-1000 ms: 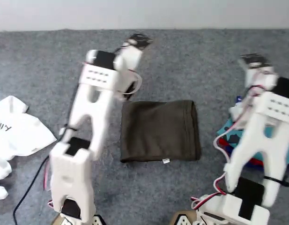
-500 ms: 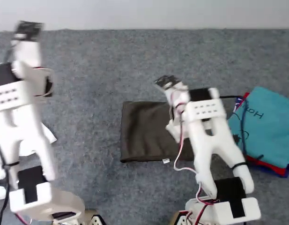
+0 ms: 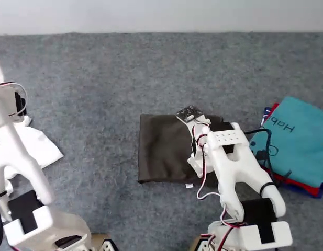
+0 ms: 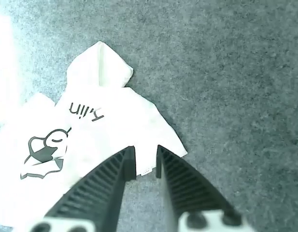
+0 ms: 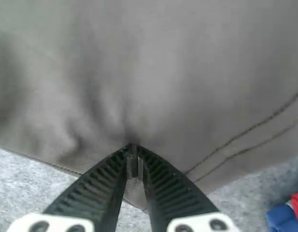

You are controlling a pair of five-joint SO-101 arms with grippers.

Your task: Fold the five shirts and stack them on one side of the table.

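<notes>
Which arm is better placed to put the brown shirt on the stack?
Right: the right end effector is shut on the brown shirt near the stack; the left end effector hangs over the white shirt.

On my left wrist feed I see the left gripper [image 4: 146, 153] hanging over the white shirt [image 4: 103, 113], its black ribbed fingers [image 4: 110, 179] a narrow gap apart, tips above the shirt's edge. The shirt lies crumpled, black print up, on the grey table [image 4: 226, 72].
</notes>
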